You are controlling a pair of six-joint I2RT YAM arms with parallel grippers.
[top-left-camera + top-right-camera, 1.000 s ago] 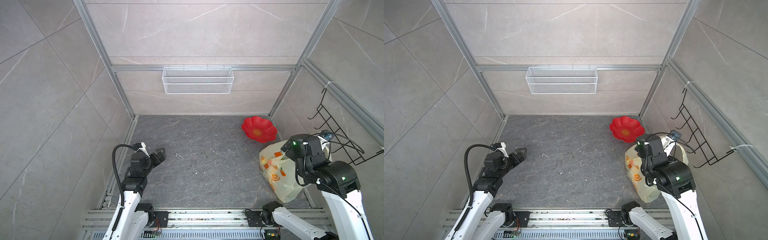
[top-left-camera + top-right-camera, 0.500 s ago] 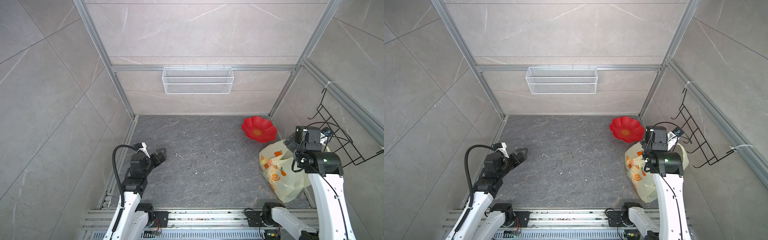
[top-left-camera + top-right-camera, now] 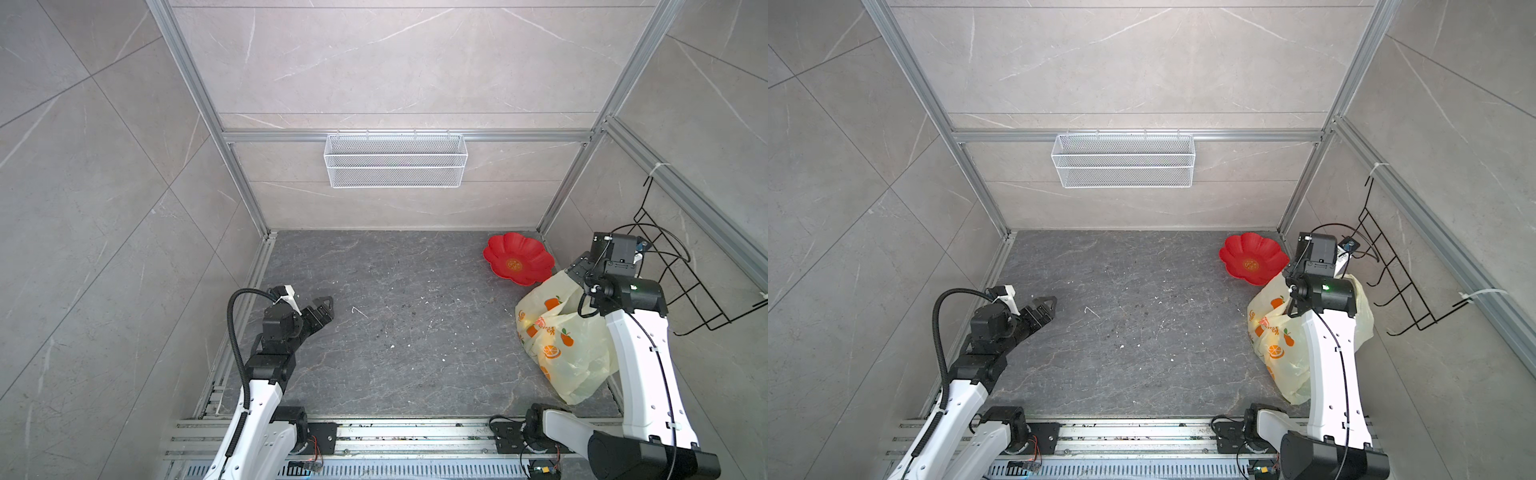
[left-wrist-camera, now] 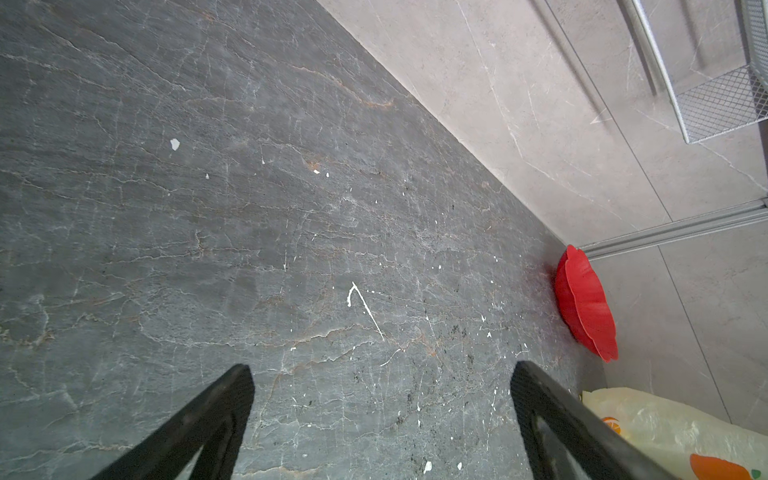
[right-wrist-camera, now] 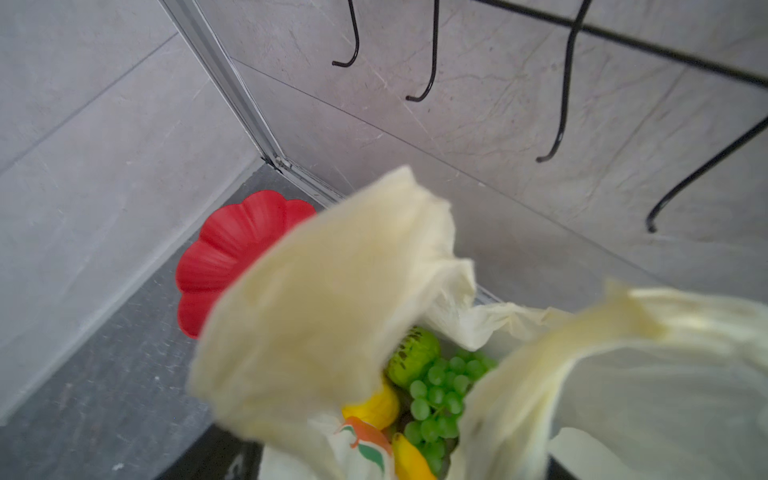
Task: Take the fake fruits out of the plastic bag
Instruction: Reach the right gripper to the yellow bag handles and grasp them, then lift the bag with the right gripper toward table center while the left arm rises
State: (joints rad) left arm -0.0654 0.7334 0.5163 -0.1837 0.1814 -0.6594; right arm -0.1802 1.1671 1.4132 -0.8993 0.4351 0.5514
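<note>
The plastic bag (image 3: 569, 345) (image 3: 1279, 345), pale yellow with orange fruit prints, lies at the right wall. My right gripper (image 3: 579, 272) (image 3: 1292, 275) is at the bag's far top end, next to the red plate. In the right wrist view, blurred bag handles (image 5: 332, 311) cover the jaws, so I cannot tell how they stand. Fake fruits show through the bag's mouth: a green grape bunch (image 5: 440, 395), a green knobbly ball (image 5: 411, 353), a yellow lemon (image 5: 374, 405) and a banana (image 5: 409, 457). My left gripper (image 3: 326, 305) (image 3: 1048, 305) (image 4: 382, 368) is open and empty over the floor at the left.
A red flower-shaped plate (image 3: 517, 264) (image 3: 1252, 257) (image 4: 586, 303) (image 5: 232, 253) sits in the far right corner, touching the bag. A black wire hook rack (image 3: 685, 282) (image 5: 561, 83) hangs on the right wall. A white mesh basket (image 3: 395, 160) is on the back wall.
My right arm has moved a little toward the back wall, at the bag's top end. The left arm has not moved.
</note>
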